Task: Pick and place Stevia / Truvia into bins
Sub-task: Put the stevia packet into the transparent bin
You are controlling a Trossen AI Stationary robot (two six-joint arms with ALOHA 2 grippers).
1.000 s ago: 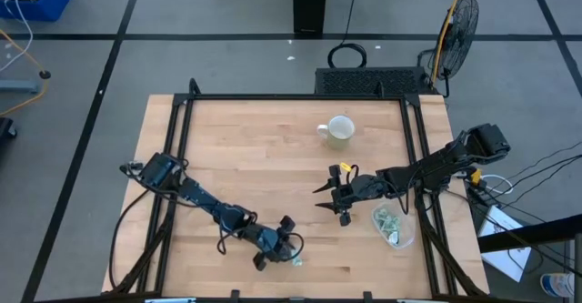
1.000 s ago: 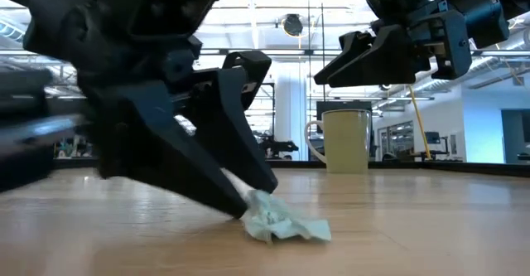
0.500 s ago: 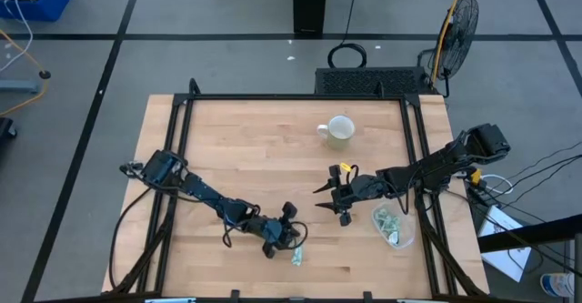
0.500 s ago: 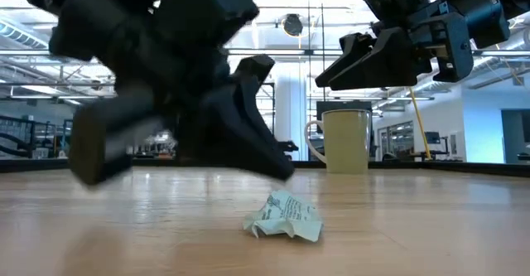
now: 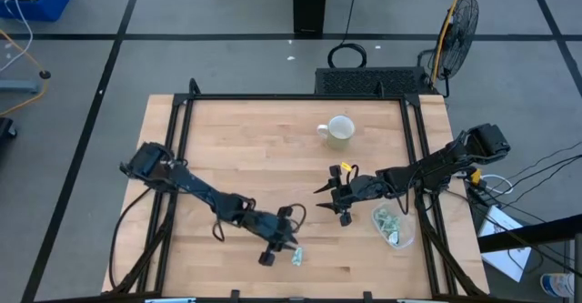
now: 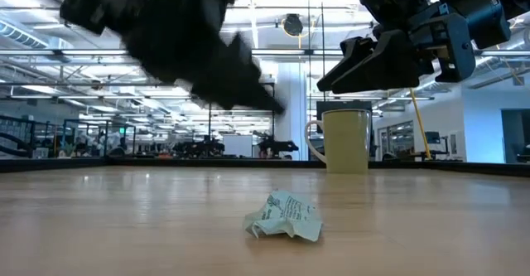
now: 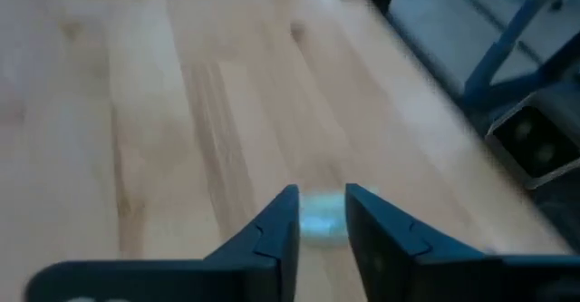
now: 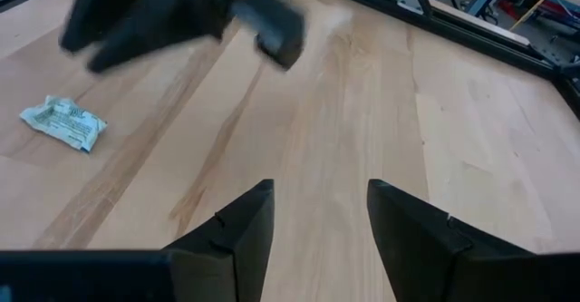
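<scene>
Left wrist: left gripper (image 7: 320, 219) narrowly open, empty

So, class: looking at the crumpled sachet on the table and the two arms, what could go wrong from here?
1. The crumpled sachet lies loose, near the table's front edge; a nudge from the left end effector could push it off.
2. Its creased, flat shape may slip from the fingers.
3. The clear tub sits under the right arm, inviting a collision with the right end effector.

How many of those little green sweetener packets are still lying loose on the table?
1: a crumpled packet lies alone on the wood near the table's front edge, just beside the left gripper. More sit in the clear tub at the right; those overlap, so no count.
</scene>
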